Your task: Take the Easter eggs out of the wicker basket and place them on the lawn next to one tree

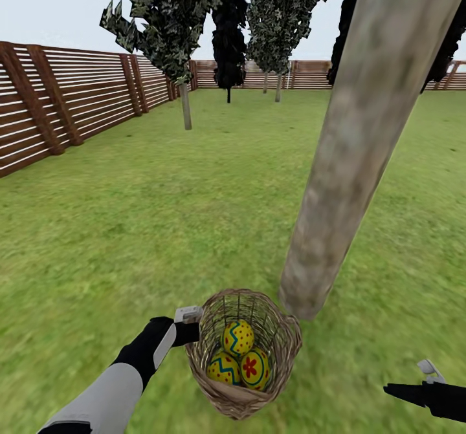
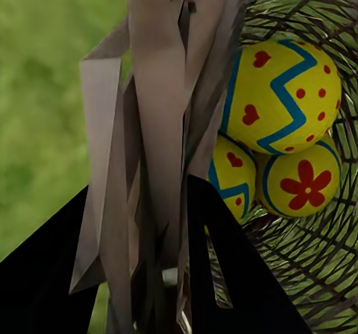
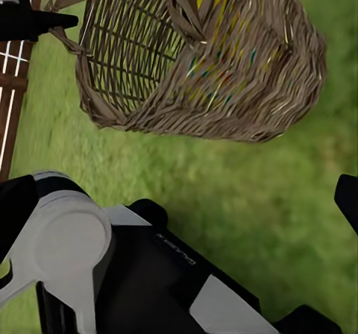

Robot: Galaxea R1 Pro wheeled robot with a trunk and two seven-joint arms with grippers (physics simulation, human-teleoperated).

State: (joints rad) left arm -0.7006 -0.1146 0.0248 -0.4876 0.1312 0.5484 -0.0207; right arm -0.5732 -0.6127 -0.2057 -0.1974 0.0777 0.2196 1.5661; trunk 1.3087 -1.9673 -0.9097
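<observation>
Basket mouth tilted toward the camera, left claw clamped on rim, right claw's state unclear

a brown horizontal-slat wooden fence runs along the left and far edges of the grass. dark thin-trunked trees stand toward the far fence under a pale, flat grey sky.

I am outdoors in a fenced garden: flat green grass lawn runs out to a brown horizontal-slat wooden fence, with dark leafy trees along it and a thick pale grey-tan trunk just ahead.
</observation>
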